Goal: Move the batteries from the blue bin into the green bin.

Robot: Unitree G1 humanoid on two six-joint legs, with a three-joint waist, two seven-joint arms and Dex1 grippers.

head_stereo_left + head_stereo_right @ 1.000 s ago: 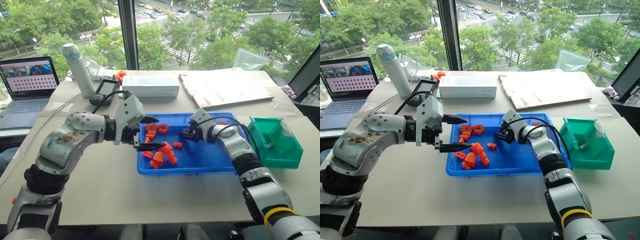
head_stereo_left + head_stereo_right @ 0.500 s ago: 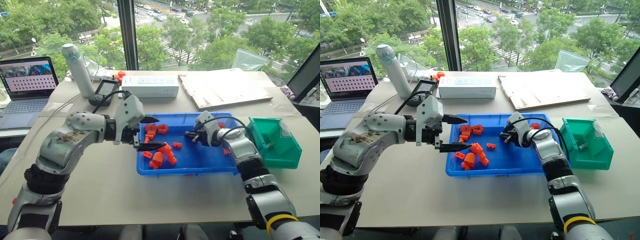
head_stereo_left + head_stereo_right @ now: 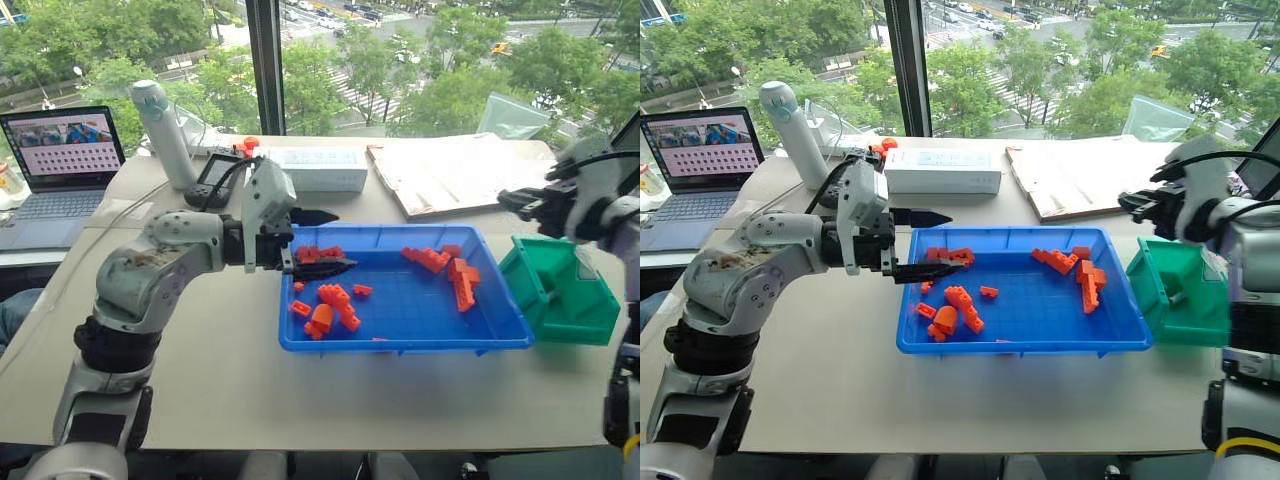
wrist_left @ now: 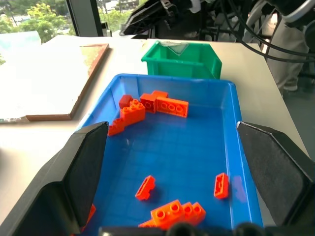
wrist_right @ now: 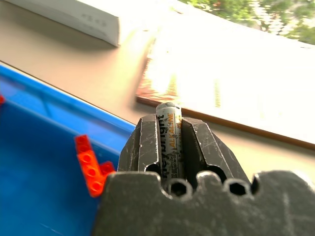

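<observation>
my right hand [image 5: 170,135] clamps a battery [image 5: 170,142] just beyond the green bin [image 3: 565,295]; my left hand [image 3: 320,242] gapes wide over the blue bin [image 3: 400,345], orange bricks [image 3: 335,300] beneath it.

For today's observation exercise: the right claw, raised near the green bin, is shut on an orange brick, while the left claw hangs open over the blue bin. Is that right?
Not quite. The right claw grips a battery, not an orange brick; the right wrist view shows the silver cylinder between its fingers. The rest holds: it is raised near the green bin, and the left claw hangs open over the blue bin.
</observation>
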